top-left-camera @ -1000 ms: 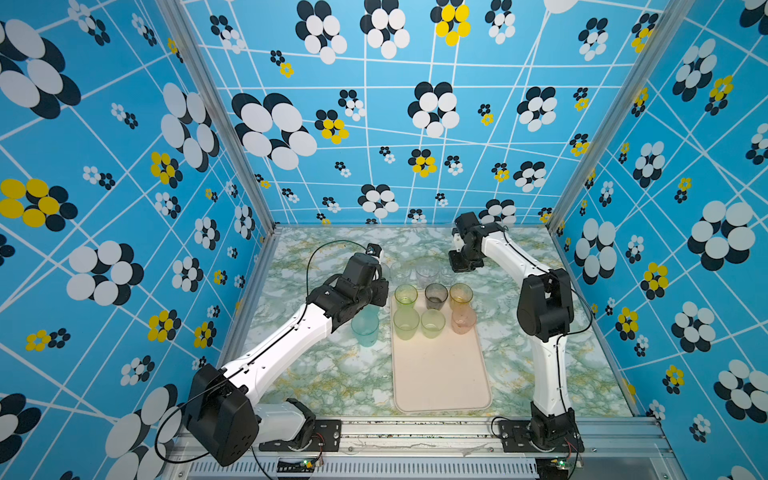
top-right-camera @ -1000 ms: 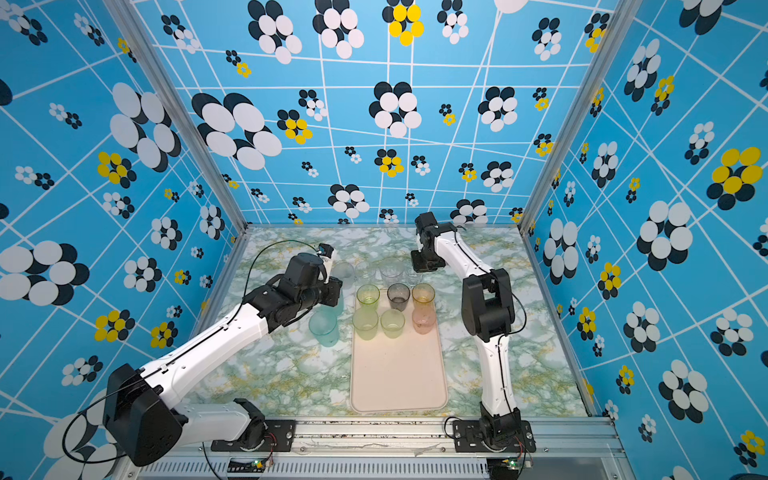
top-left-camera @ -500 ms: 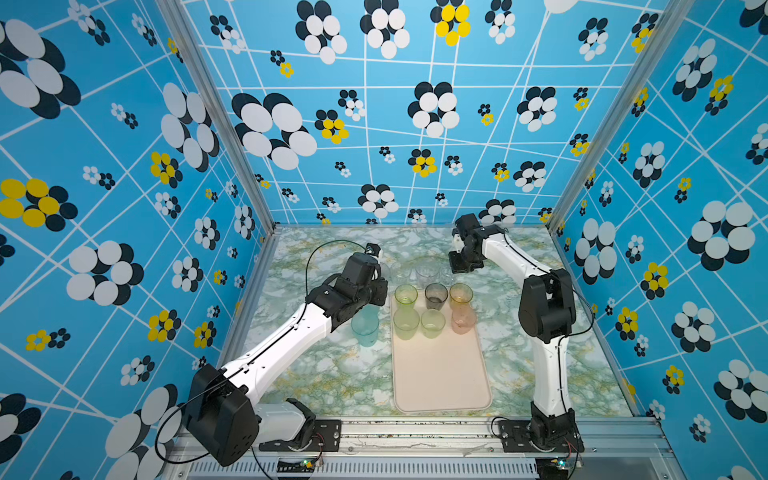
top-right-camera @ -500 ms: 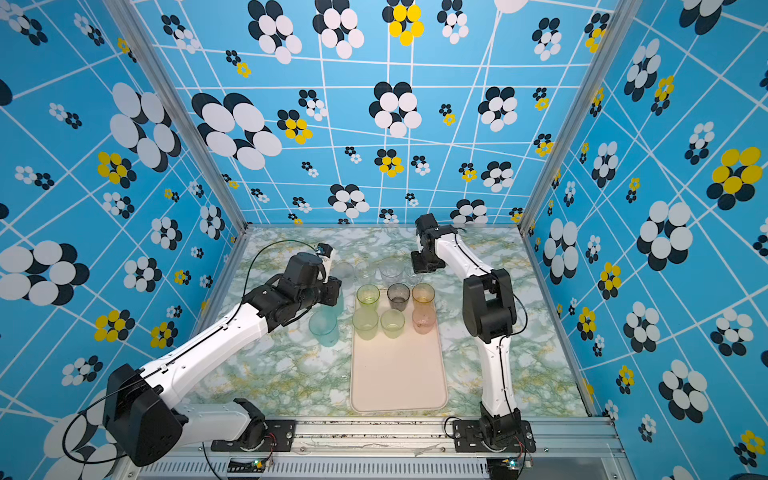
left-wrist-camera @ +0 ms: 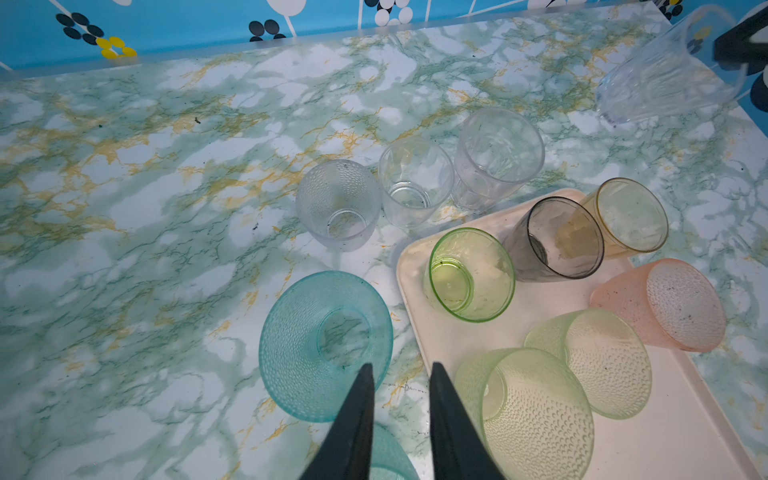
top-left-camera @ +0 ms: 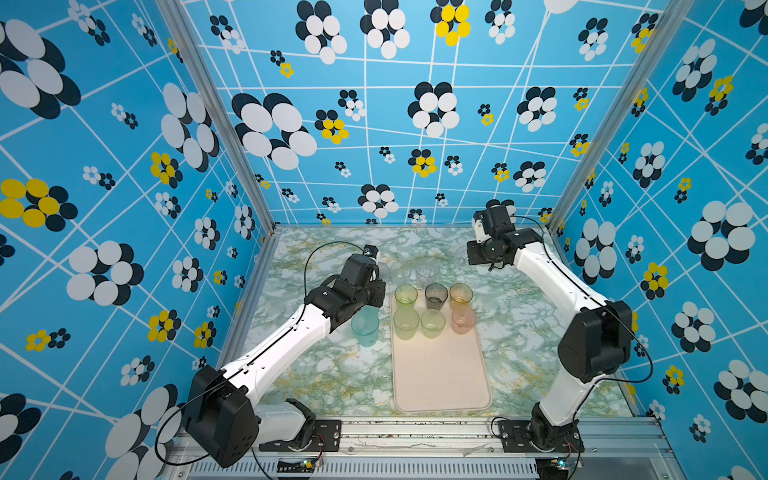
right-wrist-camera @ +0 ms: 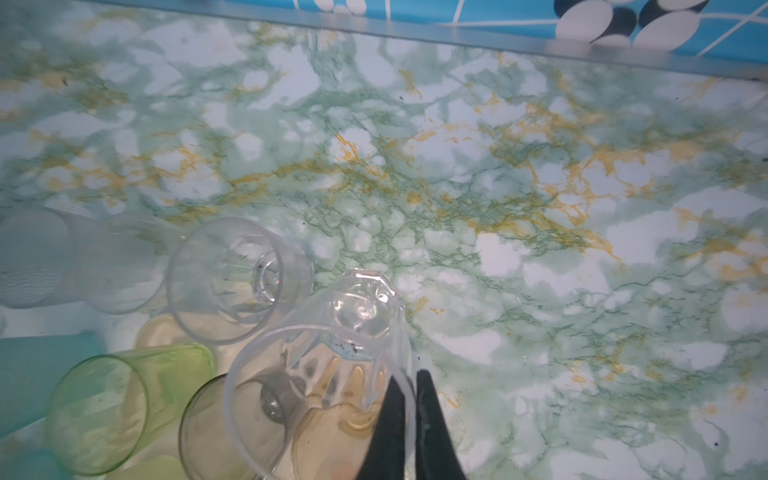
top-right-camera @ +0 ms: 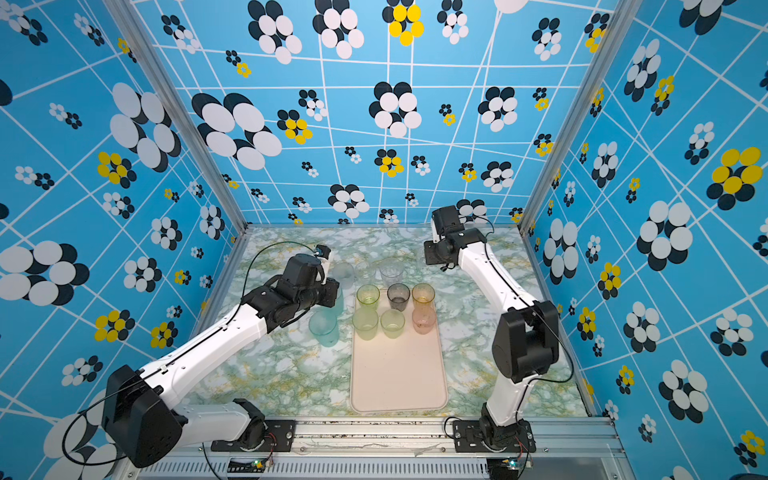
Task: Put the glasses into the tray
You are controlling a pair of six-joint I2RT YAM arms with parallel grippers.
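Note:
The cream tray [top-left-camera: 440, 374] lies in the middle of the marble table and holds several glasses: green [top-left-camera: 406, 294], grey [top-left-camera: 435, 296], amber [top-left-camera: 460, 295], two pale green and a pink one [top-left-camera: 463, 319]. My right gripper [right-wrist-camera: 409, 374] is shut on the rim of a clear faceted glass [right-wrist-camera: 332, 332], which tilts near the back right [top-left-camera: 461, 252]. My left gripper [left-wrist-camera: 400, 368] is open beside the tray's far left corner. One fingertip overlaps the rim of a teal glass [left-wrist-camera: 326, 345], and a second teal glass [top-left-camera: 365, 328] stands below the wrist.
Three clear glasses [top-left-camera: 427, 272] [top-left-camera: 401, 272] [top-left-camera: 384, 270] stand in a row on the table just behind the tray. Patterned blue walls close in the back and both sides. The near half of the tray [top-right-camera: 399, 374] is bare.
The right jaws have closed onto the clear glass's rim. The right arm has risen; the left has stayed almost where it was.

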